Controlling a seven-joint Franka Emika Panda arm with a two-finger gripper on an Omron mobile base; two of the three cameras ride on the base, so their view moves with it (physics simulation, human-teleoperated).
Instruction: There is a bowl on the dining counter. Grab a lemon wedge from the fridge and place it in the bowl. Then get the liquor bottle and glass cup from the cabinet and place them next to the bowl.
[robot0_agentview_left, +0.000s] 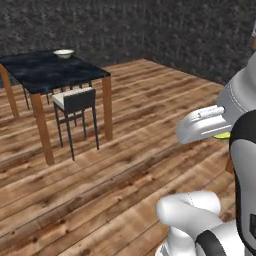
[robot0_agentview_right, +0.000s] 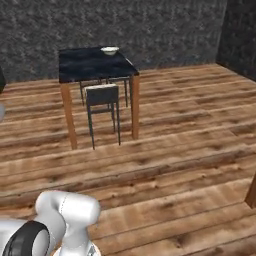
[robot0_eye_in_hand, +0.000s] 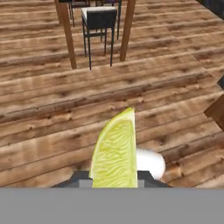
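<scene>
Gripper (robot0_eye_in_hand: 114, 183) clamped on ribbed yellow-green lemon wedge (robot0_eye_in_hand: 116, 155); round cream bowl (robot0_agentview_left: 63, 53) on veined marble dining counter (robot0_agentview_left: 45, 72).

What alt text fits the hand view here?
A lemon wedge stands upright in the gripper, close to the camera. Beyond it lies a wooden plank floor, with the counter's wooden legs and a dark chair at the top.

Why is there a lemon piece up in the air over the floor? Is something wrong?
Nothing is wrong. The lemon wedge is pinched in the robot's claw, so it hangs above the wooden floor. The bowl sits upright on the dining counter, the chair is tucked in, and nothing looks spilled or broken.
</scene>
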